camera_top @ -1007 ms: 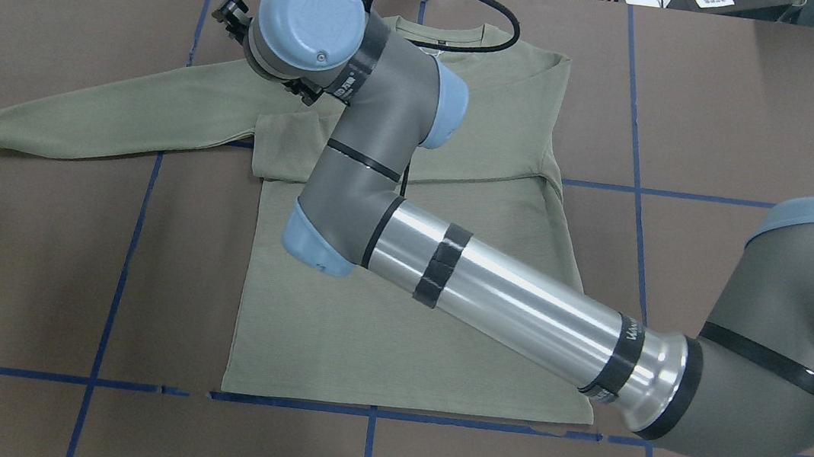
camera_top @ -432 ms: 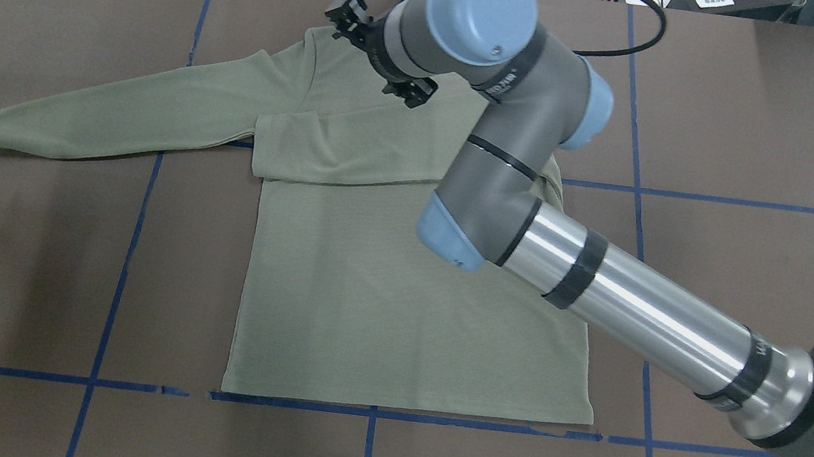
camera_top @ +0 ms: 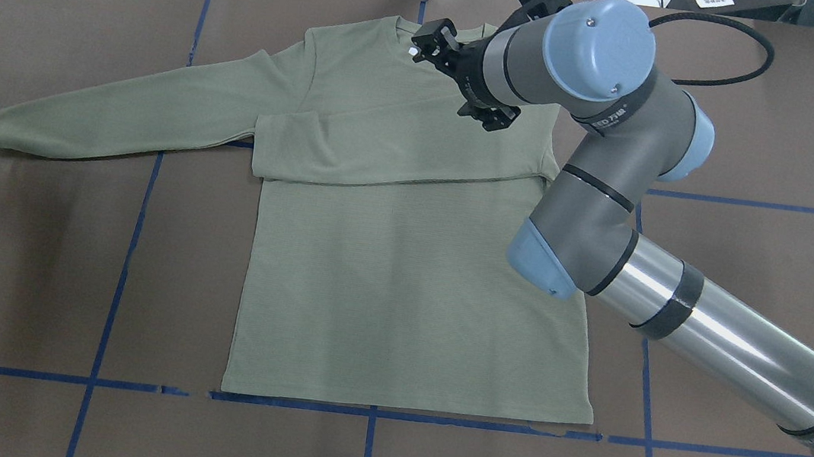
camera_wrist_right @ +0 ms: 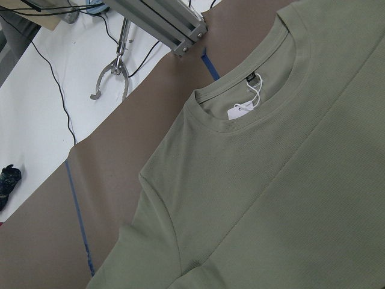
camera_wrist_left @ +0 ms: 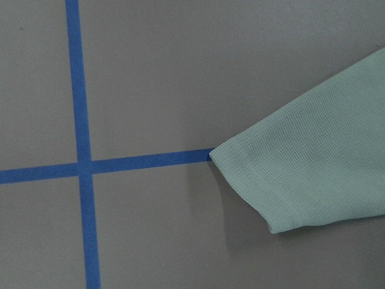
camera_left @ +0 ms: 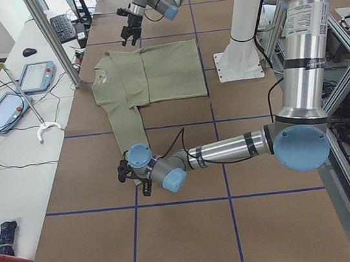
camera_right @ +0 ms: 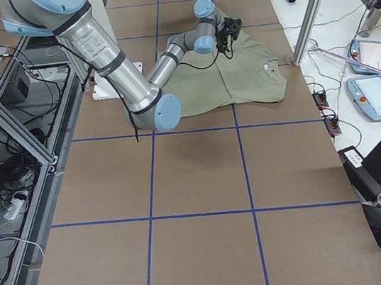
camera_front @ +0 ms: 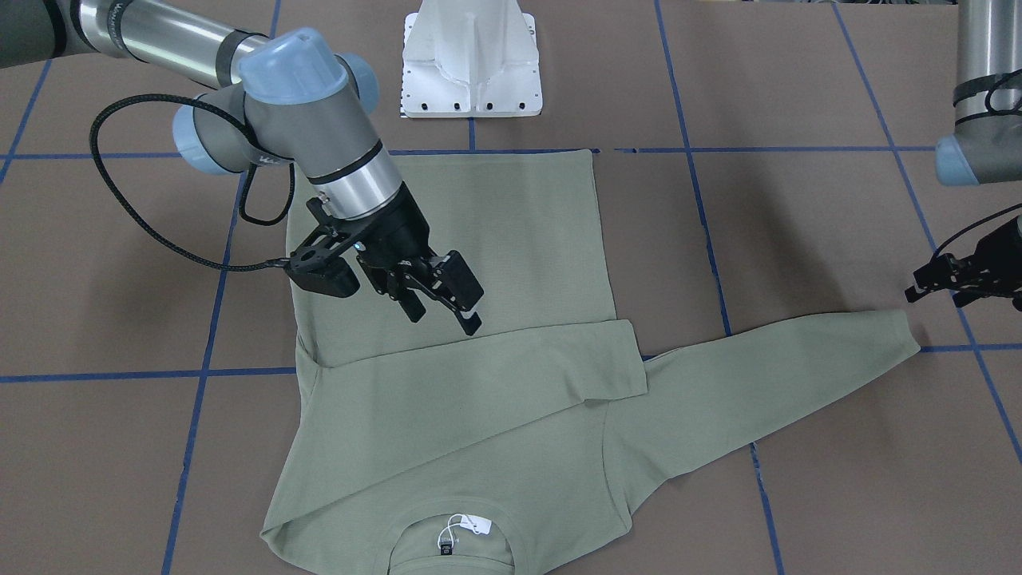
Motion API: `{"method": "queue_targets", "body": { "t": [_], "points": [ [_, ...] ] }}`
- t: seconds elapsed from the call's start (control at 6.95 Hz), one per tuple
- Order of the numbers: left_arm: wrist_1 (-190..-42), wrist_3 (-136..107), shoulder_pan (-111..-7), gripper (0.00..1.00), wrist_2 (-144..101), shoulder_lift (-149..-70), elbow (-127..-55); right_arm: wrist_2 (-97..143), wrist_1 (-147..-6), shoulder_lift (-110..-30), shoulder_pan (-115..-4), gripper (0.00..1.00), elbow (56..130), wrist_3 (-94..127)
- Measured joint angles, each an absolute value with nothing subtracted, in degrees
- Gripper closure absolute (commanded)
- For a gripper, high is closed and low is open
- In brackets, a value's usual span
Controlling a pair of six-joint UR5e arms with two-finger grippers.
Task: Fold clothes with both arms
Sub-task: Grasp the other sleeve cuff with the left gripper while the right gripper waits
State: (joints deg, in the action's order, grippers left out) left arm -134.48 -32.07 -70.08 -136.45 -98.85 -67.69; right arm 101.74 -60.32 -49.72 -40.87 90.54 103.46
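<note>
The green long-sleeved shirt (camera_top: pixel 401 281) lies flat on the brown table, collar at the far side. One sleeve (camera_top: pixel 384 157) is folded across the chest. The other sleeve (camera_top: pixel 121 112) stretches out to the left. My right gripper (camera_top: pixel 461 77) hangs open and empty above the chest. Its wrist view shows the collar with the white tag (camera_wrist_right: pixel 240 110). My left gripper (camera_front: pixel 918 289) looks open and sits beside the outstretched sleeve's cuff (camera_wrist_left: pixel 301 180), which lies loose on the table.
The white pedestal base (camera_front: pixel 471 64) stands at the robot's side of the table. Blue tape lines (camera_top: pixel 120 257) grid the brown tabletop. A metal post (camera_wrist_right: pixel 162 18) and a side table with tablets (camera_left: pixel 8 102) and a seated person lie beyond the far edge.
My right arm has swung right across the shirt, from over the left shoulder to above the chest. My left gripper has come into view at the cuff.
</note>
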Motion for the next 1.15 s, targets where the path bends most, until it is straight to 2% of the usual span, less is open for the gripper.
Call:
{"method": "queue_targets", "body": {
  "t": [0.29,0.72,1.01,1.15],
  "points": [
    [-134.58,-32.77,-69.60,0.18,-136.43,-102.88,-63.71,101.70,-60.37,-51.92,-40.99,0.01,92.17,103.45],
    [-134.62,-32.87,-68.32,0.27,-136.49,-104.11,-61.98,101.61,-60.38,-52.44,-41.04,0.01,92.28,103.41],
    [-134.61,-32.87,-67.72,0.52,-136.49,-104.09,-61.52,101.60,-60.38,-52.47,-41.04,0.01,92.19,103.40],
    [-134.60,-32.87,-67.64,0.57,-136.49,-104.08,-61.35,101.60,-60.38,-52.47,-41.04,0.01,92.23,103.42]
  ]
}}
